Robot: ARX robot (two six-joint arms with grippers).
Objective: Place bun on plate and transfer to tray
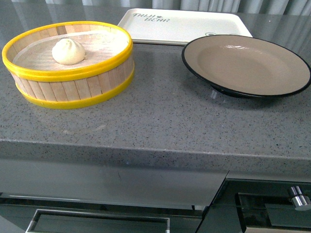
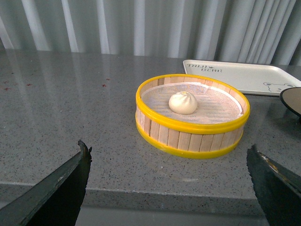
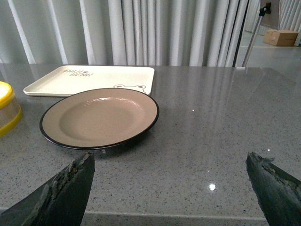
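The white pleated bun (image 1: 68,51) (image 2: 183,102) rests inside a yellow-rimmed steamer basket (image 1: 73,87) (image 2: 188,136) at the counter's left. To its right stands the empty beige plate (image 1: 284,85) (image 3: 61,136) with a black rim. Behind both lies the cream tray (image 1: 184,24) (image 2: 244,75) (image 3: 70,82), with nothing on it. Neither arm shows in the front view. My left gripper (image 2: 169,160) hangs open near the counter's front edge, short of the basket. My right gripper (image 3: 169,162) is open too, near the front edge beside the plate. Nothing lies between either pair of fingers.
The grey speckled counter (image 1: 165,126) ends in a front edge with drawers (image 1: 97,221) and a metal handle (image 1: 300,196) below. Pale curtains (image 3: 155,28) hang behind the counter. A cardboard box (image 3: 281,36) sits far off at the back.
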